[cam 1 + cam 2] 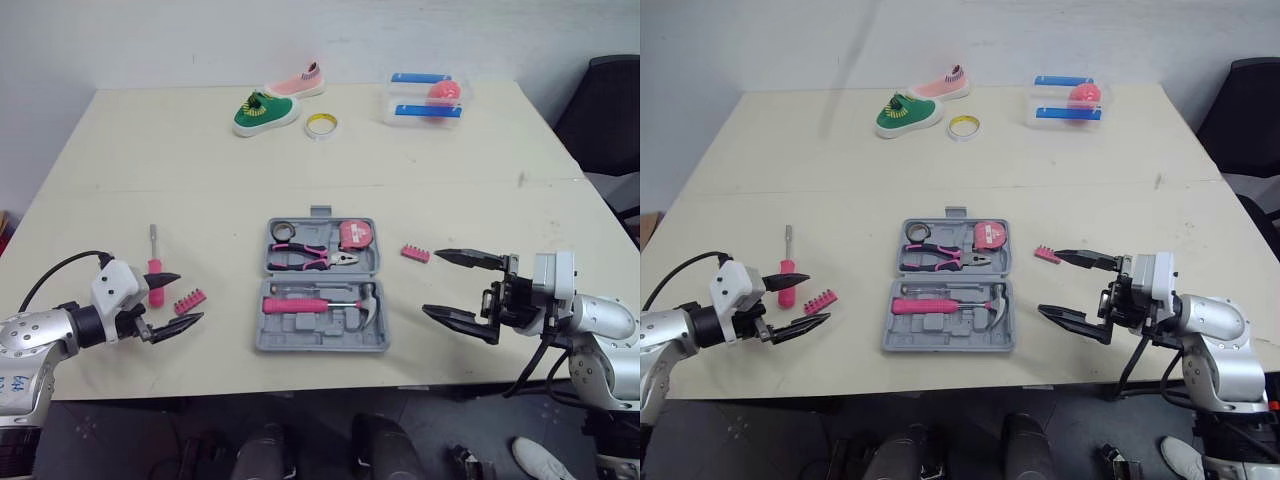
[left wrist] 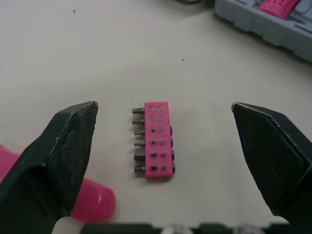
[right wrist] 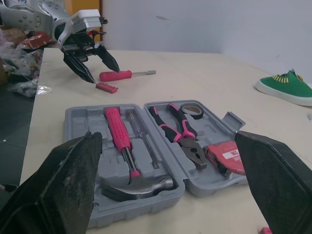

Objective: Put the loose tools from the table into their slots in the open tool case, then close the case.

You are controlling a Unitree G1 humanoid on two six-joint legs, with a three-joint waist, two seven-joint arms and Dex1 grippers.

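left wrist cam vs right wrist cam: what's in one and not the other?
Left wrist: the individual metal bits in the pink bit holder, which lies between the fingers of the open left gripper. Right wrist: the inside of the grey tool case with hammer, pliers and tape measure, a green shoe, and the left gripper seen from outside. Both: bit holder, loose pink screwdriver, tool case.
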